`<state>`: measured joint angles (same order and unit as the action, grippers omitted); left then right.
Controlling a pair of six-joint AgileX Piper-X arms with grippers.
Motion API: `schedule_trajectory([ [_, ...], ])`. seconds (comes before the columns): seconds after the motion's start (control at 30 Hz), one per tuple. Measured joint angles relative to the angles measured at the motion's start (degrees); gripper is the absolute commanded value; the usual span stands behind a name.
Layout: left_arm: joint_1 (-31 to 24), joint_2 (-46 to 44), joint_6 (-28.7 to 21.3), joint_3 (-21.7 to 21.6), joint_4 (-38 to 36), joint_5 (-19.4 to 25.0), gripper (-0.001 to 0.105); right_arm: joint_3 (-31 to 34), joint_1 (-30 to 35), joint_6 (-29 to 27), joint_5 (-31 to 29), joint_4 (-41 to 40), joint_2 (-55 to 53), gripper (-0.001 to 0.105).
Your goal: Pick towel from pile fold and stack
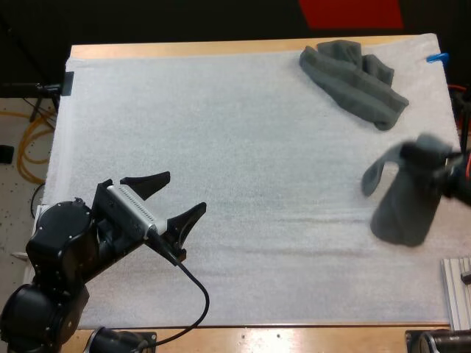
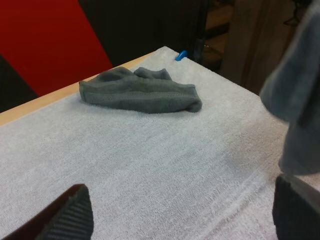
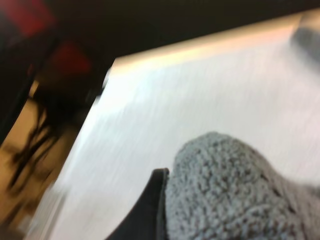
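- Two dark grey-green towels in all, over one white mat on one wooden worktop
- First, the crumpled towel: heaped on the mat, well ahead of the left jaws and off to their right, beyond the right jaws toward the far edge, touching neither pair
- Same crumpled towel from the left wrist: flat on the mat, far out in front of the left jaws
- Second, the hanging towel: pinched by its upper part in the right jaws and drooping below them; cannot tell whether its lower end meets the mat
- Right jaws closed on the hanging towel, one of the fingers pressed against the knit
- Left jaws spread wide, gripping nothing; two black fingers well apart over bare mat at the near left
- Hanging towel off to the right of the left jaws, clear of them
- Two towels apart from each other, bare mat between
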<state>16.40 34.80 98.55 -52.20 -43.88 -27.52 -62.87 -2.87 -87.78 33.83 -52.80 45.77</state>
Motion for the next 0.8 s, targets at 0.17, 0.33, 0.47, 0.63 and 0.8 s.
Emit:
schedule_trajectory([
  [0.17, 0.0, 0.0, 0.0, 0.0, -0.2, 0.0, 0.072, 0.0, 0.0, -0.3, 10.6, -16.2, -3.7, 0.000],
  [0.33, 0.0, 0.0, 0.0, 0.0, -0.2, 0.0, 0.072, -0.1, 0.0, -2.2, 11.4, -22.9, -4.5, 0.000],
  [0.47, 0.0, 0.0, 0.0, 0.0, -0.3, 0.0, 0.072, 1.2, 0.0, -3.1, 7.8, -20.4, -0.8, 0.000],
  [0.63, 0.0, 0.0, 0.0, 0.0, -0.3, 0.0, 0.072, 3.1, -1.1, -3.1, 7.1, -8.9, 11.7, 0.000],
  [0.8, 0.0, 0.0, 0.0, 0.0, -0.3, 0.0, 0.072, 3.2, -6.4, 2.2, 8.9, 7.2, 25.9, 0.000],
])
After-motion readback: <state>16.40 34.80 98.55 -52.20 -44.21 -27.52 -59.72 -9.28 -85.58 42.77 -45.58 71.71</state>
